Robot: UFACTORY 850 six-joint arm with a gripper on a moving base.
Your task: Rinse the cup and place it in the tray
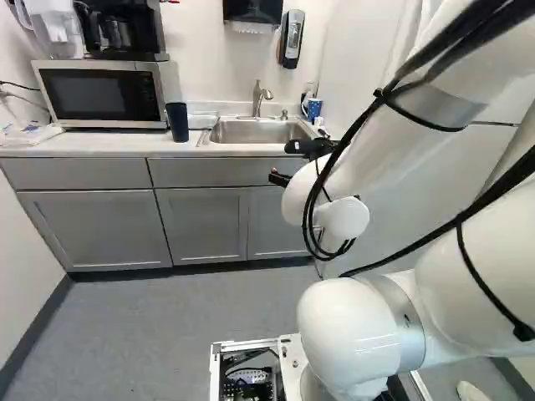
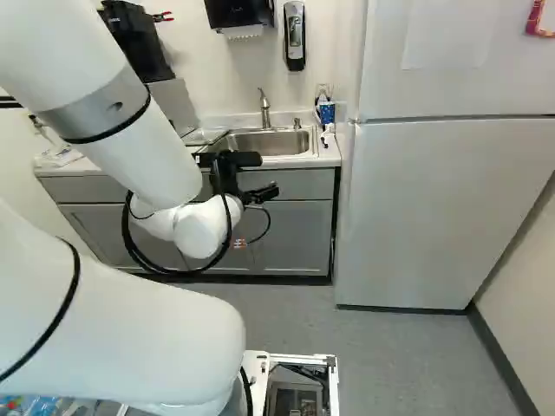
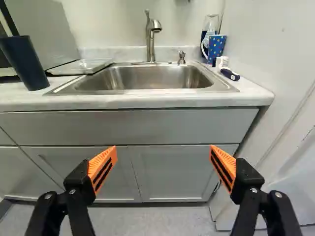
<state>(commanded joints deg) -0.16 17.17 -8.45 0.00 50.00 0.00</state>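
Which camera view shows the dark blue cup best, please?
The wrist view: the dark blue cup appears largest there, rim to base. The left base view shows it whole but small; the right base view, not at all.

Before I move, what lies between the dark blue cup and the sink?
A clear shallow tray lies between the dark blue cup and sink, in the wrist view.

White walls [image 1: 201, 50] with dark baseboard [image 2: 506, 360], grey floor [image 1: 167, 334], light-topped bench [image 1: 92, 144] over grey cabinets [image 1: 96, 230], microwave [image 1: 100, 93] on it at left of left base view, wall-mounted dispenser [image 2: 295, 36] above, white fridge [image 2: 434, 199] beside the cabinets at right of right base view.
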